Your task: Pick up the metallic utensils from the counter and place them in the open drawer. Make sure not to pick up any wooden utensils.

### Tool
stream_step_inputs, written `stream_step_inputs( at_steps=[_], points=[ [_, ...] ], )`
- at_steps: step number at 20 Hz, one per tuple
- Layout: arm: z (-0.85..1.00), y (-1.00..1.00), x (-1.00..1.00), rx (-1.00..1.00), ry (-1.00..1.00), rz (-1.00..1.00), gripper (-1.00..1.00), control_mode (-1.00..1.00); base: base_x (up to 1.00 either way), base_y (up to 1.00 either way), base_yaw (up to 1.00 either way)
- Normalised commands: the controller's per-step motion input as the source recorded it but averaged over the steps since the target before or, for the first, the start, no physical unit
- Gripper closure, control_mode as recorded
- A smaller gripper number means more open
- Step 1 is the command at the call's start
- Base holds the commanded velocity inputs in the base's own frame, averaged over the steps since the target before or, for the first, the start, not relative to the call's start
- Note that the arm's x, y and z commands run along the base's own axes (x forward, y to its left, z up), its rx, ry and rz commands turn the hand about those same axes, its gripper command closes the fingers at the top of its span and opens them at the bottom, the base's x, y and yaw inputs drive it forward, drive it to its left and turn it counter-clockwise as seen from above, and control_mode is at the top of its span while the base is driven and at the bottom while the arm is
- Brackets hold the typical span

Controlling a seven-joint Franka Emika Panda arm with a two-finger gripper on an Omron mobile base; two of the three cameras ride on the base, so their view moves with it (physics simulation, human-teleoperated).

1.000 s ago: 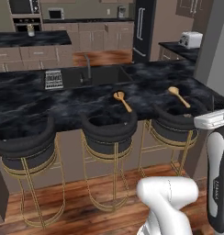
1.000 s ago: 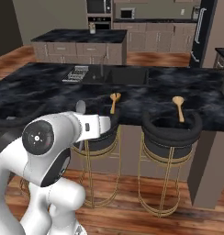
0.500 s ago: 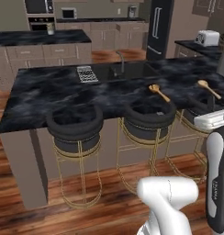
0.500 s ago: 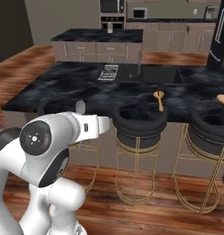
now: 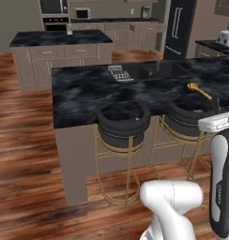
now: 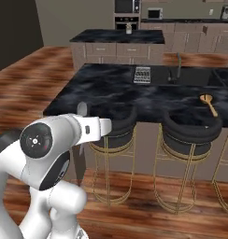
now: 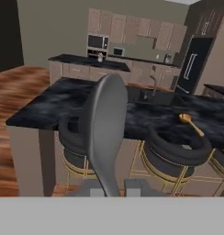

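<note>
so the gripper [image 7: 109, 186] is pinched tight on the silver-grey utensil [image 7: 104, 133], basically pressed together on the bottom of its thin handle. in the hand view the thing stands straight up out of the fingertips [image 7: 88, 187], long axis running along the line of the gripper, round head at the far end and pointing away from the hand. the head looks wide and spoon-like from here, and it covers a good chunk of the counter [image 7: 40, 108] behind it.

in the right base view you can just make out the same utensil as a small grey rounded tip [image 6: 81, 109] poking up above the white wrist, near the left end of the counter [image 6: 102, 93]. it's upright there too, maybe a touch tilted, hard to say.

the utensil is up in the air in the grip, on the near side of the island, not resting on anything.

on the black marble top a wooden spoon [image 5: 198, 89] lies flat toward the right end, oval head to the far left, handle running near right on a diagonal. same spoon [image 6: 210, 103] in the right base view, and [image 7: 191, 122] in the hand view, above the right-hand bar stool [image 7: 176, 151]. two black padded stools with gold legs are tucked under the near edge, left one at [image 5: 122, 124].

a small grey rack [image 5: 118, 72] sits on the counter beside the sink faucet [image 5: 156, 58], well apart from the spoon.
</note>
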Motion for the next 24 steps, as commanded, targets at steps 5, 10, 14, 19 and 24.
stream_step_inputs(
  at_steps=[5,10,14,19,24],
  points=[
    [0.00,0.00,0.00,0.00,0.00,0.00,1.00,1.00,0.19,1.00,0.00],
    [0.00,0.00,0.00,0.00,0.00,0.00,1.00,1.00,0.42,1.00,0.00],
    [0.00,0.00,0.00,0.00,0.00,0.00,1.00,1.00,0.72,1.00,0.00],
    [0.00,0.00,0.00,0.00,0.00,0.00,1.00,1.00,0.70,1.00,-0.02],
    [0.00,0.00,0.00,0.00,0.00,0.00,1.00,1.00,0.23,1.00,-0.07]
  ],
)
